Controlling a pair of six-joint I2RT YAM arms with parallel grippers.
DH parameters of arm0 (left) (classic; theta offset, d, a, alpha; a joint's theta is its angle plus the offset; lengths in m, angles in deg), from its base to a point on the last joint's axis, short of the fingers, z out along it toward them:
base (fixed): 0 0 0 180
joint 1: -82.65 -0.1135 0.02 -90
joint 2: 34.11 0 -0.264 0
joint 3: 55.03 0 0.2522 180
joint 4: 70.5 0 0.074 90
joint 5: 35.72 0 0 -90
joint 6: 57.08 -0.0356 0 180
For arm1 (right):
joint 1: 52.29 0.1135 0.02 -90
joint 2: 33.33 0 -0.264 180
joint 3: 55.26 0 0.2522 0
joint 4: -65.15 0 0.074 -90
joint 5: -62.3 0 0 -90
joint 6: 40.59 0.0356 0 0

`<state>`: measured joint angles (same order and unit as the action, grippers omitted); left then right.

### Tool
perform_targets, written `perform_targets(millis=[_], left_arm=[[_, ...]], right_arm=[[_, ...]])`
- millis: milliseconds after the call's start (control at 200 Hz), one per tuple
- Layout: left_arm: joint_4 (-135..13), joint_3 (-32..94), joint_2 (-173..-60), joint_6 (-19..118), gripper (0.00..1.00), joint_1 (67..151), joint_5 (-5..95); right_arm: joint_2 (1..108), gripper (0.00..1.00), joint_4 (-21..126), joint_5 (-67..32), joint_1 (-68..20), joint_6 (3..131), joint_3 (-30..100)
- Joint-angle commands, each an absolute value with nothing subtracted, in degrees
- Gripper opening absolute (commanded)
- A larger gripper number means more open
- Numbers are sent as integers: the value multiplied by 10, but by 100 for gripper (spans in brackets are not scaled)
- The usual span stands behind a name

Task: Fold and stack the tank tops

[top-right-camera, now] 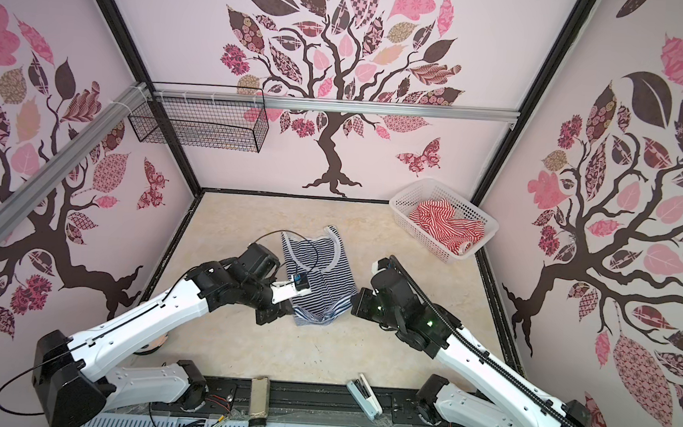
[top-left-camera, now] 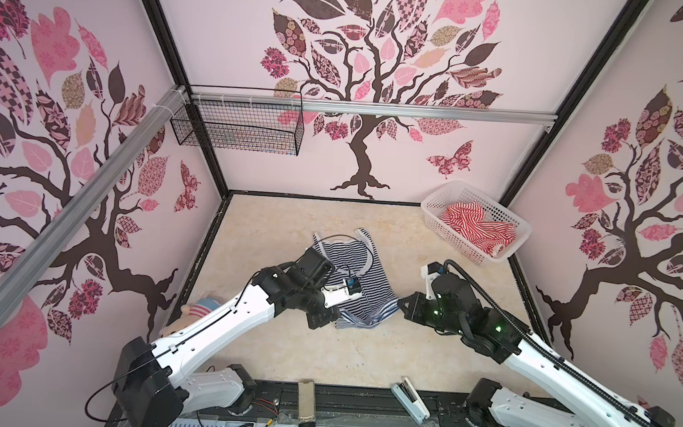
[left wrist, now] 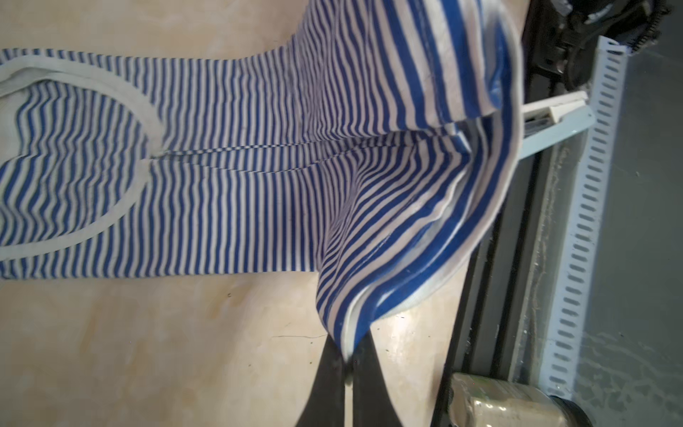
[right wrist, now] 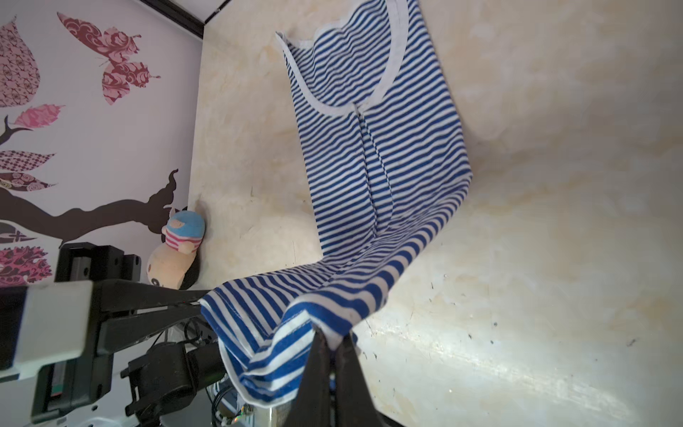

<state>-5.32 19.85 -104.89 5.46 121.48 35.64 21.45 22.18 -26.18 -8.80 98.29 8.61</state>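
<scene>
Work area: beige marbled tabletop (top-left-camera: 288, 235), boxed by black frame rails on the left, back and right, with decal walls directly above them. The front edge is the black base rail carrying both arm mounts.
- Back-right corner: white perforated plastic basket (top-left-camera: 452, 238) (top-right-camera: 419, 233), near the right rail.
- Left edge: plush doll with a blue-and-pink striped hat (top-left-camera: 199, 307) (right wrist: 177, 251), against the wall and partly under the left arm in a top view.
- Back left: black wire basket (top-left-camera: 238, 127), hung on the wall rail above the table.
- Free surface: a wide strip left of centre, a band along the back wall, and the patch between the arms toward the front.

Navy-and-white striped knit tank top (top-left-camera: 362, 274) (top-right-camera: 328, 280) (left wrist: 221, 185) (right wrist: 388, 166): mid-table, lying as a narrow strip. Straps point to the back wall and the hem to the front. The strap end and body lie flat on the table; the hem end is raised off it.

Left gripper (top-left-camera: 335, 320) (top-right-camera: 291, 315) (left wrist: 349, 355): jaws closed tight on the left hem corner.

Right gripper (top-left-camera: 400, 303) (top-right-camera: 352, 303) (right wrist: 334, 344): jaws closed tight on the right hem corner.

The hem sags in a loose fold between the two grippers, which are near each other but not touching.

Red-and-white striped knit tank top (top-left-camera: 472, 227) (top-right-camera: 443, 222): crumpled inside the white basket, well apart from both grippers.
</scene>
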Motion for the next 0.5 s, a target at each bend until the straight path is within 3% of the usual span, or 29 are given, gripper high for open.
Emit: perform_targets(millis=[0, 495], left_arm=[[-80, 246, -1068, 35, 0, 1184, 347], [-122, 338, -1217, 13, 0, 1039, 276]], right_arm=[[252, 0, 254, -236, -124, 934, 122], [475, 0, 285, -165, -205, 857, 297]])
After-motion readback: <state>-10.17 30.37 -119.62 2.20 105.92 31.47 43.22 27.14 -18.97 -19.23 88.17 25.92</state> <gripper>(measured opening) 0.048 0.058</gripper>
